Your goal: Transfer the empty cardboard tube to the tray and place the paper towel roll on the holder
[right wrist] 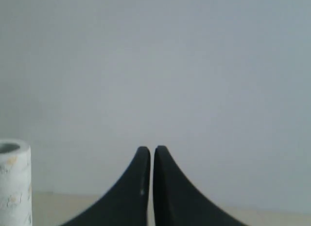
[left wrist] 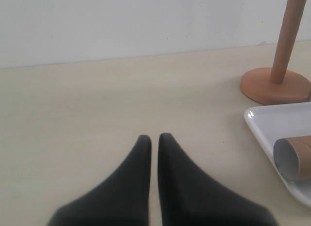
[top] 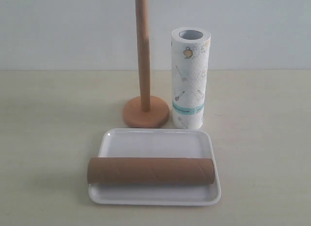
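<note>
Currently tube step looks done: empty cardboard tube (top: 151, 170) lies on its side across the tray (top: 153, 141), long axis left-right in exterior view. Paper towel roll (top: 189, 78) stands upright just right of the holder (top: 144, 65), not on it. Left gripper (left wrist: 154, 138) and right gripper (right wrist: 148, 149): jaws together, empty. Next likely: open, grasp roll, lift above the rod top.
</note>
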Available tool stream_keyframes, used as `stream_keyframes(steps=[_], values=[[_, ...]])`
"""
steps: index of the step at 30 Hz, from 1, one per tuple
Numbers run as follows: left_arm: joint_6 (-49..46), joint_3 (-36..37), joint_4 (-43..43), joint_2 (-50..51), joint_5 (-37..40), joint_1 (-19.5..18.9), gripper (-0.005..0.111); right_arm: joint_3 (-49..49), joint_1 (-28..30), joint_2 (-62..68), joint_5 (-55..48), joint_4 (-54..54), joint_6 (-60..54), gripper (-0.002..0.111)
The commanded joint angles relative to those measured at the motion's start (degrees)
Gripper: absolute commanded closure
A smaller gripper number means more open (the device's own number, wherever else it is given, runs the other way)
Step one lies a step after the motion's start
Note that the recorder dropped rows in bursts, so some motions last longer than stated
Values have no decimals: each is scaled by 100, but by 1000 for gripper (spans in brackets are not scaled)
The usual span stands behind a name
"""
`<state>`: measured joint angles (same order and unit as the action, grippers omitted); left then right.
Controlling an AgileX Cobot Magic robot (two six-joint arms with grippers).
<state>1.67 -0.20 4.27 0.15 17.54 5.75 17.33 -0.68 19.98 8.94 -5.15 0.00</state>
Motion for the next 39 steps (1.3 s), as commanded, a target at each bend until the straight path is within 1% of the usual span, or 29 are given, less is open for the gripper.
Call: stream_keyframes(steps=[1, 3, 9, 13, 21, 25, 27, 29, 31, 33, 36, 39], values=[[-19, 20, 5, -15, -15, -14, 102, 405, 18, 1530, -406, 9, 484, 106], [-19, 20, 5, -15, -15, -14, 102, 508, 18, 2183, -307, 9, 782, 106], [-19, 20, 5, -15, -15, -14, 102, 511, 18, 3535, 932, 9, 844, 106], [-19, 20, 5, -15, -15, -14, 102, 511, 18, 3969, 1352, 9, 844, 106], [-19, 20, 5, -15, -15, -14, 102, 511, 18, 4767, 1743, 9, 1000, 106], [-19, 20, 5, -15, -15, -14, 102, 511, 18, 5520, 2451, -155, 1000, 106], [-19, 20, 5, -15, -15, -14, 102, 511, 18, 5943, 3073, -645, 1064, 106], [-19, 20, 5, -15, -15, -14, 102, 511, 18, 6319, 3817, -1399, 1230, 108], [-19, 20, 5, -15, -15, -14, 102, 565, 18, 6731, 4725, -2415, 1400, 108], [-19, 20, 5, -15, -15, -14, 102, 719, 18, 7088, 5346, -3324, 1530, 108], [-19, 20, 5, -15, -15, -14, 102, 1084, 18, 7632, 5945, -4374, 1738, 108], [-19, 20, 5, -15, -15, -14, 102, 1432, 18, 8030, 6102, -4692, 2160, 108]])
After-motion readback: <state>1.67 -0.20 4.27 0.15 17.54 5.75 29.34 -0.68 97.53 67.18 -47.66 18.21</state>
